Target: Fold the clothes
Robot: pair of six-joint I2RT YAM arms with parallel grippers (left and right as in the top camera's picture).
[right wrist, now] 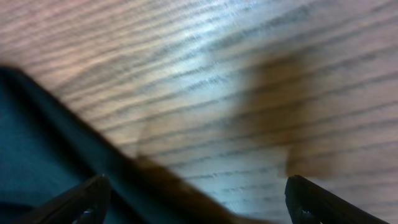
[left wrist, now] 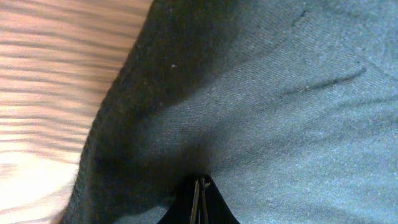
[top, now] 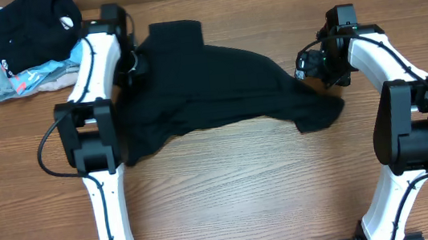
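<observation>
A black garment (top: 210, 88) lies spread and rumpled across the middle of the wooden table. My left gripper (top: 133, 64) is at its upper left part, and the left wrist view shows its fingers (left wrist: 200, 198) pressed together on the dark cloth (left wrist: 261, 93). My right gripper (top: 306, 65) hovers at the garment's right edge. In the right wrist view its fingers (right wrist: 198, 199) are wide apart over bare wood, with the cloth edge (right wrist: 37, 137) at the left.
A pile of other clothes (top: 24, 45), black, light blue and white, lies at the far left corner. The table's wood (top: 246, 189) is bare in front of the garment. Both arm bases stand at the near edge.
</observation>
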